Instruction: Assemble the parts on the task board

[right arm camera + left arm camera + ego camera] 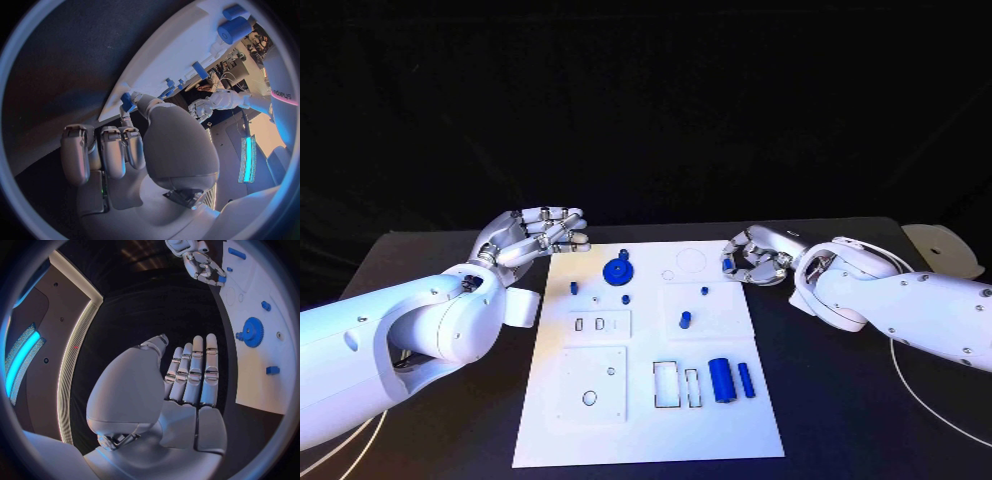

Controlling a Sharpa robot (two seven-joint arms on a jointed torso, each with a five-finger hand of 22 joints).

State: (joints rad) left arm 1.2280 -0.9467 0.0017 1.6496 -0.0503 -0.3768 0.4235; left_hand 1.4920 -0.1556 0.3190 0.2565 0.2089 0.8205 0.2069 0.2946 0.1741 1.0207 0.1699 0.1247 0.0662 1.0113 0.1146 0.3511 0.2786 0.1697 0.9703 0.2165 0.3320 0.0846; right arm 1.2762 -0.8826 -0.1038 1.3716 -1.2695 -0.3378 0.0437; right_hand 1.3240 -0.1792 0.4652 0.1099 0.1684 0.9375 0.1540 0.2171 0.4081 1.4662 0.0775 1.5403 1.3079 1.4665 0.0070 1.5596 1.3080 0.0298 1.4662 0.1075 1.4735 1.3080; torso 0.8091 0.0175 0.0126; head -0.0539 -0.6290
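The white task board point(646, 420) lies in the middle of the black table. On it are a blue gear point(615, 271) point(252, 332), a blue peg point(574, 288), a short blue pin point(685, 319) and two blue cylinders point(721, 380) near the rectangular slots. My right hand point(756, 258) point(134, 150) is at the board's far right edge and pinches a small blue part point(728, 265) point(127, 101) between its thumb and a finger. My left hand point(538, 236) point(187, 380) hovers by the board's far left corner, fingers stretched out side by side, holding nothing.
A pale flat object point(943, 250) sits at the table's far right edge. A thin white cable point(923, 402) runs across the table under my right arm. Bare black table point(848, 440) lies on both sides of the board.
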